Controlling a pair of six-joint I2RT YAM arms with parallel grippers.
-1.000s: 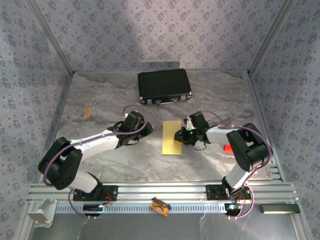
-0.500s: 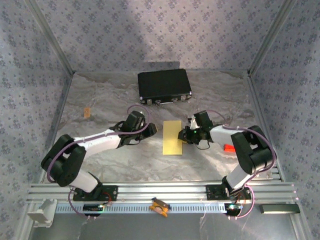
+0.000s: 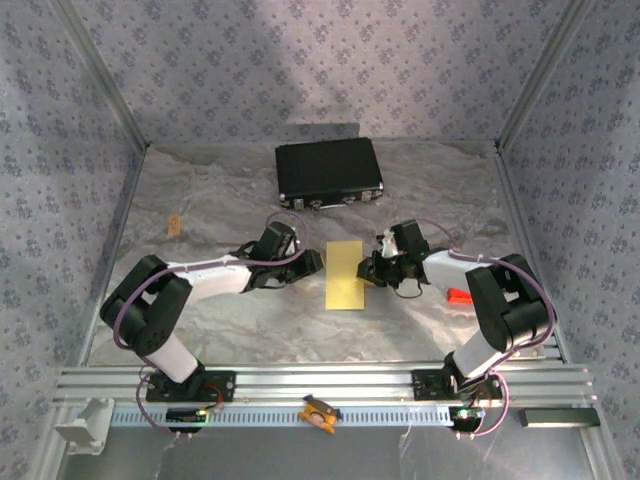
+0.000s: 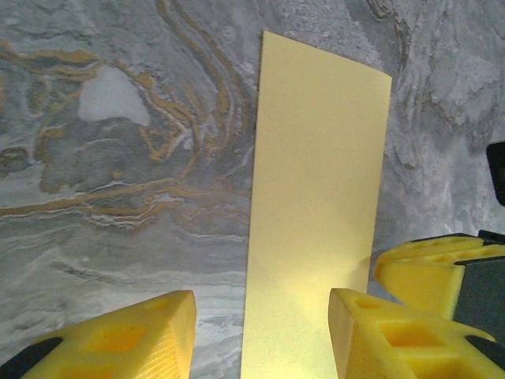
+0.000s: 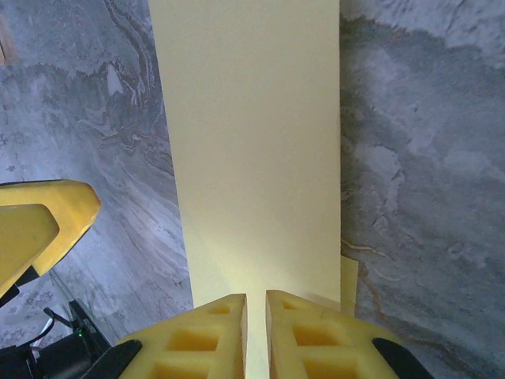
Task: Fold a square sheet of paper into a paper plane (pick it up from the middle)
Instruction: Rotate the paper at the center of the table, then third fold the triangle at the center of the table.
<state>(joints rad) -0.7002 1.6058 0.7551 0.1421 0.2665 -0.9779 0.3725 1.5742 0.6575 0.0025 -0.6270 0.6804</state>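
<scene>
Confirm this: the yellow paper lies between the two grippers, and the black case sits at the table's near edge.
Wrong on one point: the black case sits at the far side, beyond the yellow paper, as the top external view shows. The rest stands.

Black case barring the upper centre, left gripper and right gripper flanking the folded yellow paper mid-frame, narrow gap between them, bare marbled table free at lower centre and lower left

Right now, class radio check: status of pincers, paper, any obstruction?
Left pincer open at yellow paper edge. Right pincer nearly shut over opposite edge. Paper flat, narrow rectangle. Black case sits apart.
</scene>
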